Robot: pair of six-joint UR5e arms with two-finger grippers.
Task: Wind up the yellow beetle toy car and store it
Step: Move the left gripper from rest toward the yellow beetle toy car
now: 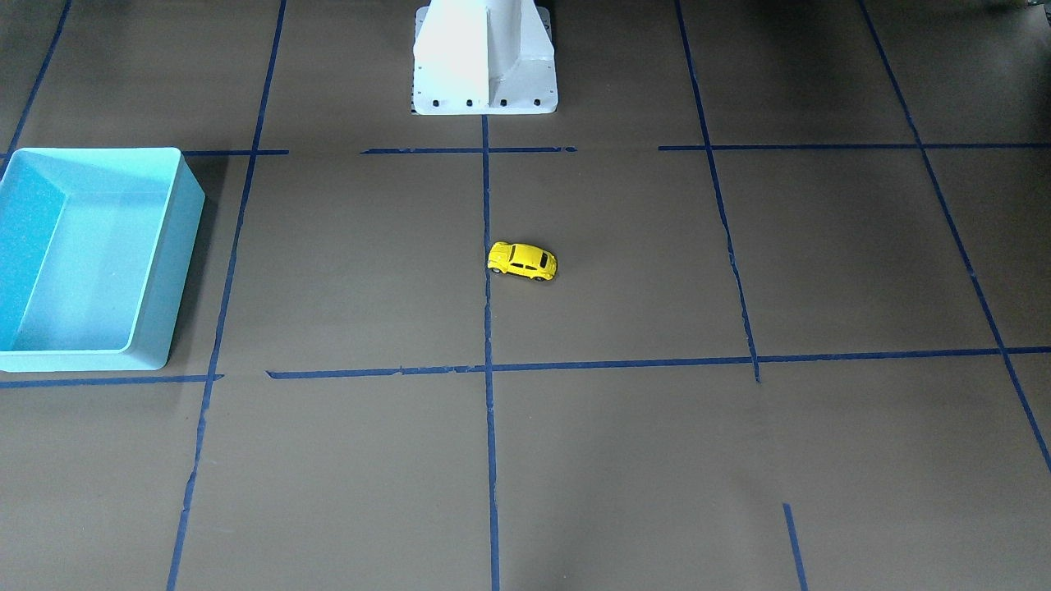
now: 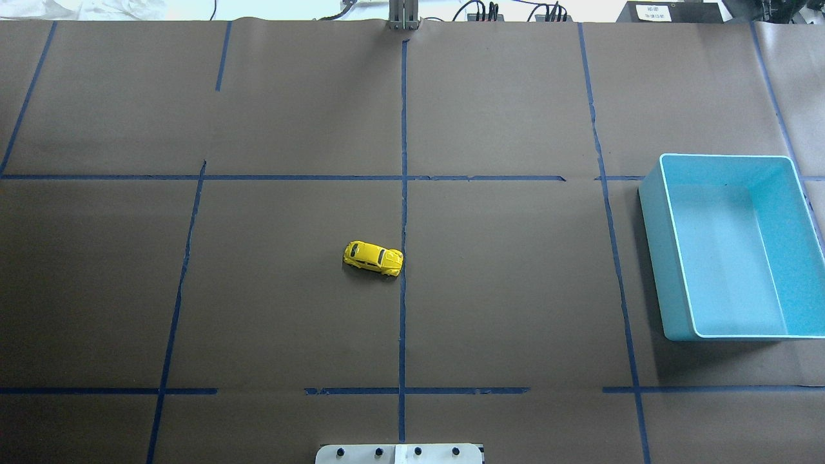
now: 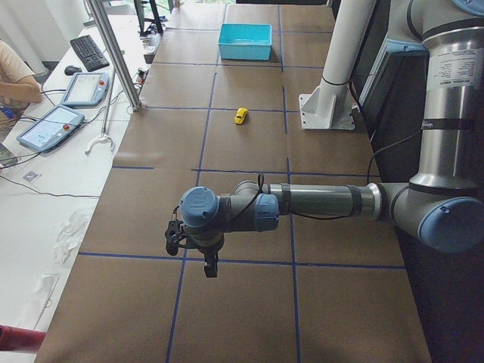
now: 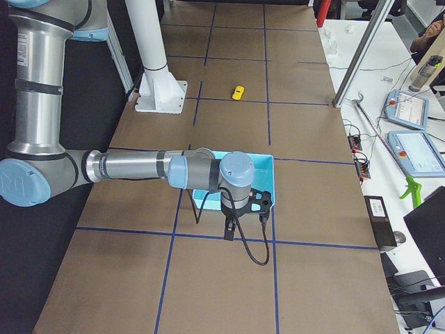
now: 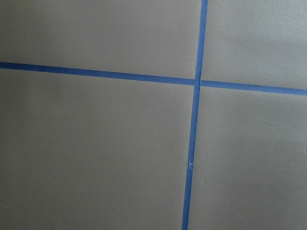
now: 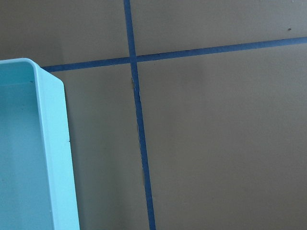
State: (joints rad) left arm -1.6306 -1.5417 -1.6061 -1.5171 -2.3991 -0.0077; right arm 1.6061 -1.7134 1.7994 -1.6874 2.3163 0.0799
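The yellow beetle toy car (image 1: 522,261) stands on its wheels near the table's middle, beside the centre tape line; it also shows in the overhead view (image 2: 373,258) and both side views (image 3: 240,116) (image 4: 238,92). The empty turquoise bin (image 2: 664,258) sits on the robot's right side (image 1: 176,271). My left gripper (image 3: 210,265) hangs above the table's left end, far from the car. My right gripper (image 4: 228,229) hangs by the bin's (image 4: 271,174) outer end. Both show only in the side views, so I cannot tell whether they are open or shut. Neither wrist view shows fingers.
The white robot base (image 1: 484,74) stands at the table's edge behind the car. Blue tape lines (image 2: 403,193) grid the brown table cover. The right wrist view shows the bin's corner (image 6: 53,143). Tablets and cables lie beyond the operators' side (image 4: 417,149).
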